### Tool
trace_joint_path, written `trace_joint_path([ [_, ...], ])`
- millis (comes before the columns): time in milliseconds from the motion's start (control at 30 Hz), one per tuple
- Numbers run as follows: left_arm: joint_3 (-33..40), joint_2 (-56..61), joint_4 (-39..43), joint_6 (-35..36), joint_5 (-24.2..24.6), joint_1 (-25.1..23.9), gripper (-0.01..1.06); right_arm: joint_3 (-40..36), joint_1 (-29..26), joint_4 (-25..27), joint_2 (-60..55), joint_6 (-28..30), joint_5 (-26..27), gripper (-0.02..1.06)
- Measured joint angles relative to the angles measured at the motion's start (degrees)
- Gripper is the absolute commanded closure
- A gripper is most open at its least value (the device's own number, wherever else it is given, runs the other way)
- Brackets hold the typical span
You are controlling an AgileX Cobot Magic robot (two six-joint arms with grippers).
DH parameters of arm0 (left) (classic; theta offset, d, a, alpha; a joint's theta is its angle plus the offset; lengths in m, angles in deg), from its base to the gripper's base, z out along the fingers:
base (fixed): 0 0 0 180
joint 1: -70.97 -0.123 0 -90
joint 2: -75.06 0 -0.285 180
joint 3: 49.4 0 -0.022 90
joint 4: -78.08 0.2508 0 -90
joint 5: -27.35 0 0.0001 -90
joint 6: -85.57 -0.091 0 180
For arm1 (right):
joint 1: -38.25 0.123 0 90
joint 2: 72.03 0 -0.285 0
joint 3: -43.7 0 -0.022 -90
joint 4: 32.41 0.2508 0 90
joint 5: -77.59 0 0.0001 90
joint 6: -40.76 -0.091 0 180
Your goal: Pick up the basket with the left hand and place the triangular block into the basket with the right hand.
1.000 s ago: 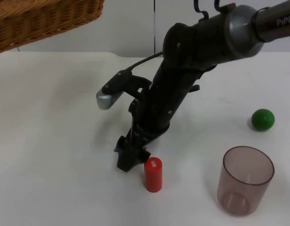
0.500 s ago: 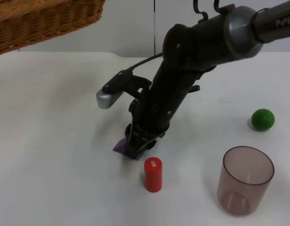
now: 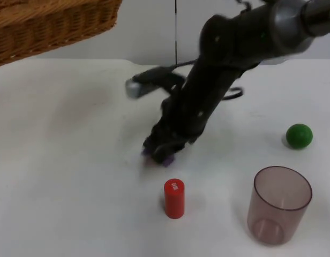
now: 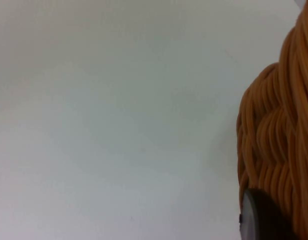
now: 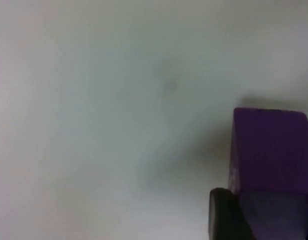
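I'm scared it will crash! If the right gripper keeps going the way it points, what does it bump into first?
Probably the white table. The right gripper, shut on the purple block, points down at bare table; the red cylinder stands nearby, seemingly off that line.

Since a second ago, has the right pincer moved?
Yes. The right pincer, shut on the purple block, has drawn up and away from the red cylinder, which stays put.

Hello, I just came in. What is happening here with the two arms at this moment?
The right gripper is shut on a purple block and holds it just above the white table, behind a red cylinder. The left gripper holds a wicker basket raised at the far left. A green ball and a tinted cup stand apart on the right. The block is not yet in the basket.
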Motion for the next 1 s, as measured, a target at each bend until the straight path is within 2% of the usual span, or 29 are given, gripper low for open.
trace_joint_path([
  [100, 0.0, 0.0, 0.1, -0.5, 0.2, 0.0, 1.05, 0.0, -2.2, -1.8, 2.1, -3.6, 0.0, 1.05],
  [200, 0.0, 0.0, 0.1, -1.5, 0.9, 0.0, 1.05, 0.0, -4.7, -9.9, 6.2, -10.3, -0.3, 1.05],
  [233, 0.0, 0.0, 0.1, -1.5, 0.9, 0.0, 1.05, 0.0, -4.7, -9.9, 6.2, -10.3, -0.3, 1.05],
  [300, 0.0, 0.0, 0.1, -3.4, 1.5, 0.0, 1.05, 0.0, -5.8, -16.5, 10.0, -14.9, -1.3, 1.05],
  [333, 0.0, 0.0, 0.1, -4.1, 1.5, 0.0, 1.05, 0.0, -5.9, -17.9, 11.8, -16.2, -1.8, 1.05],
  [467, 0.0, 0.0, 0.1, -5.6, 1.5, 0.3, 1.05, -0.1, -6.0, -19.3, 16.6, -19.1, -1.9, 1.05],
  [567, 0.0, 0.0, 0.1, -6.7, 1.6, 2.0, 1.05, -0.1, -6.0, -22.0, 23.0, -23.9, -1.9, 1.05],
  [667, 0.0, 0.0, 0.1, -7.1, 1.9, 3.8, 1.05, -0.1, -6.0, -24.0, 27.3, -26.0, -1.9, 1.05],
  [900, 0.0, -0.4, -0.6, -7.5, 1.9, 10.9, 1.05, -0.1, -2.8, -26.5, 38.5, -27.9, -4.1, 1.05],
  [1000, 0.2, -2.3, -7.2, -11.6, 0.9, 15.5, 1.05, -0.1, -0.2, -26.8, 41.7, -28.1, -5.9, 1.05],
])
